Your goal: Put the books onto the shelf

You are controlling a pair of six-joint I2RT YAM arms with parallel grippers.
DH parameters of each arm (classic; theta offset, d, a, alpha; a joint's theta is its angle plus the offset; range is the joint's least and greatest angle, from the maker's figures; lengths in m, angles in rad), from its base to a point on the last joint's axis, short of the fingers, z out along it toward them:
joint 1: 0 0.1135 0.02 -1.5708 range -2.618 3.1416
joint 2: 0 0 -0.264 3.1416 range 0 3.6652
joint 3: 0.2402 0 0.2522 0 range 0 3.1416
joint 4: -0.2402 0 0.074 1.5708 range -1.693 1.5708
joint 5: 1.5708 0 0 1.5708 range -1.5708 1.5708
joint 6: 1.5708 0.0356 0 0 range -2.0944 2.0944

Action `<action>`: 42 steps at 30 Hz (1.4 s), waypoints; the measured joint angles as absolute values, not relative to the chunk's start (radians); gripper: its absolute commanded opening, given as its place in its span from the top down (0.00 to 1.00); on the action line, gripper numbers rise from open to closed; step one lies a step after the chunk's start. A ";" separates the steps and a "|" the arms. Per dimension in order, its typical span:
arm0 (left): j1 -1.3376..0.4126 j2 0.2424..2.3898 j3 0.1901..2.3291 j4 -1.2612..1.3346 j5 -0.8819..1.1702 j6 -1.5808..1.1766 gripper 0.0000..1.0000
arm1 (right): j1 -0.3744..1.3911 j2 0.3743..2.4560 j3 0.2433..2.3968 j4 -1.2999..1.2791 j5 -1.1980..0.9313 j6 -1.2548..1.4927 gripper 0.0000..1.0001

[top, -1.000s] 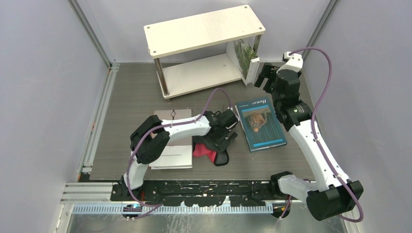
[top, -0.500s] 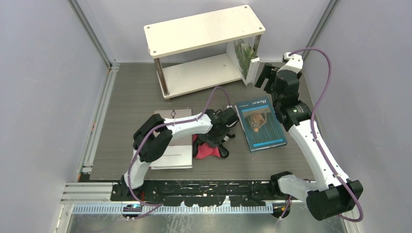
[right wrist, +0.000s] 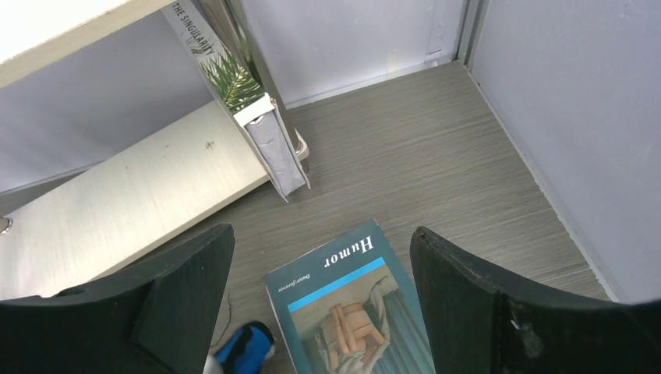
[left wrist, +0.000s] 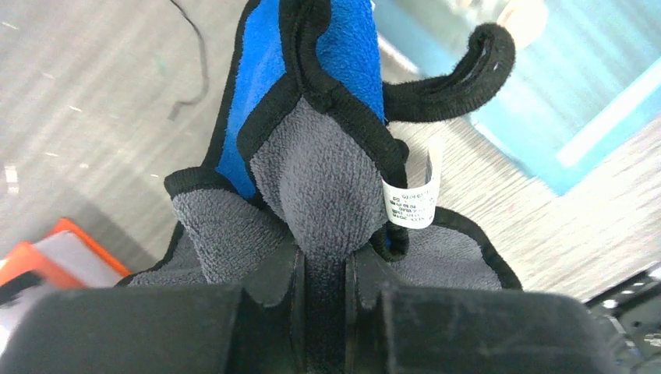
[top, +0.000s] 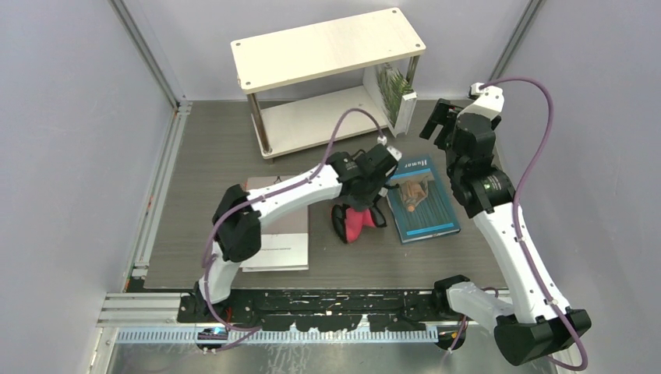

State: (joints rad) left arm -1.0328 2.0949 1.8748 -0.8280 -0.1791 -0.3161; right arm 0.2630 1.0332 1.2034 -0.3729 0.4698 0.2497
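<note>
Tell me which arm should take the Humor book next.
Right, probably. The right gripper is open and holds nothing, and it hangs by the far end of the Humor book, which shows low in its wrist view. The left gripper is shut on the cloth, so it is busy.

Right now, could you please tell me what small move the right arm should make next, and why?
Probably lower the right gripper towards the far edge of the teal "Humor" book. Its jaws stand open above that book, which lies flat on the grey table, and the cream two-tier shelf has free lower-board room beside the standing white plant-cover book.
</note>
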 measured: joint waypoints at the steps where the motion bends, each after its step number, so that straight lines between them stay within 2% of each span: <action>1: -1.033 2.078 1.901 -0.835 -0.193 -0.316 1.00 | 0.263 1.029 1.207 -0.377 0.474 0.247 0.12; 12: -1.015 1.760 1.992 -0.851 -0.470 -0.306 1.00 | 0.263 1.034 1.299 -0.416 0.501 0.220 0.12; 19: -0.888 1.579 1.993 -0.802 -0.675 -0.267 1.00 | 0.263 1.082 1.375 -0.422 0.504 0.212 0.13; 29: -0.807 1.437 1.921 -0.466 -1.020 0.010 1.00 | 0.267 1.167 1.423 -0.425 0.474 0.220 0.13; 35: -0.647 1.377 1.755 -0.401 -1.081 0.008 1.00 | 0.268 1.203 1.446 -0.420 0.466 0.220 0.13; 42: -0.372 1.377 1.690 -0.493 -0.997 -0.173 1.00 | 0.269 1.255 1.468 -0.399 0.459 0.221 0.13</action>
